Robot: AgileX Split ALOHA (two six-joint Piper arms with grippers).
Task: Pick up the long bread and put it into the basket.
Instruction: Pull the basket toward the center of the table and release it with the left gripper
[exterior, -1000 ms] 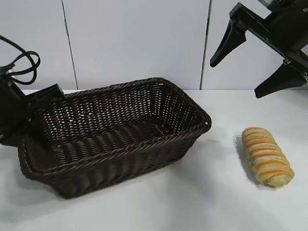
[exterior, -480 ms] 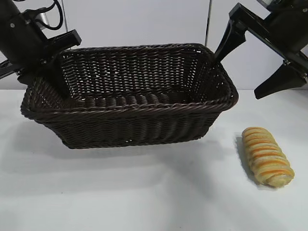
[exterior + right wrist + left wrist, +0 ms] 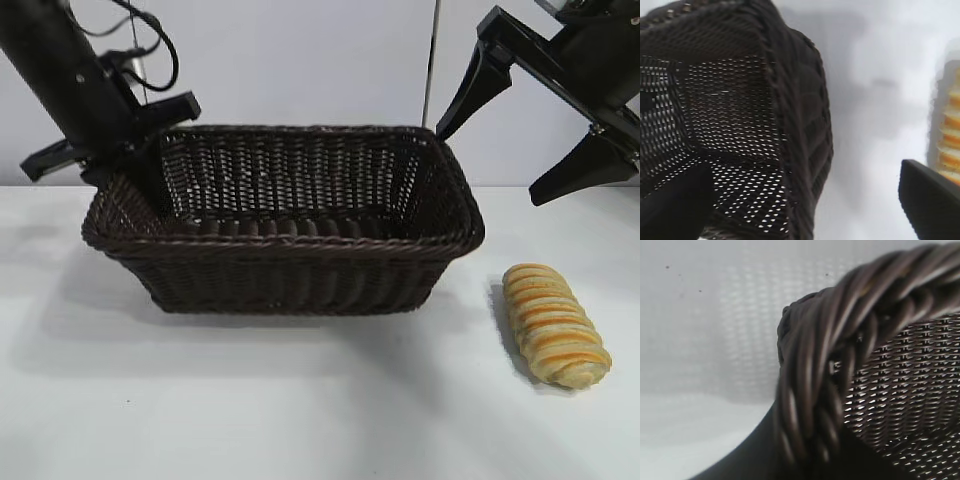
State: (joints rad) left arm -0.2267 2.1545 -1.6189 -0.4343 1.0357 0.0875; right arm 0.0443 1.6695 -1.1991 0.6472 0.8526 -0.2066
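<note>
The basket (image 3: 300,228), dark brown wicker with a braided rim, is held level in the air left of the table's middle. My left gripper (image 3: 135,165) is shut on the rim at its left end. In the left wrist view the braided rim (image 3: 825,365) fills the frame right at the jaws. The long bread (image 3: 555,325), golden with orange stripes, lies on the table to the right of the basket, apart from it. My right gripper (image 3: 492,163) hangs open high above the gap between the two, holding nothing. Its wrist view shows the basket's end (image 3: 790,125), the bread (image 3: 950,125) and both fingertips (image 3: 930,200).
The white table (image 3: 300,410) has bare room in front of the basket and around the bread. A white panelled wall (image 3: 300,60) rises behind. Cables loop off the left arm (image 3: 150,50).
The left gripper raised the basket from its tilted place at the far left, carried it right and brought it level. The right gripper and the bread stayed still.
</note>
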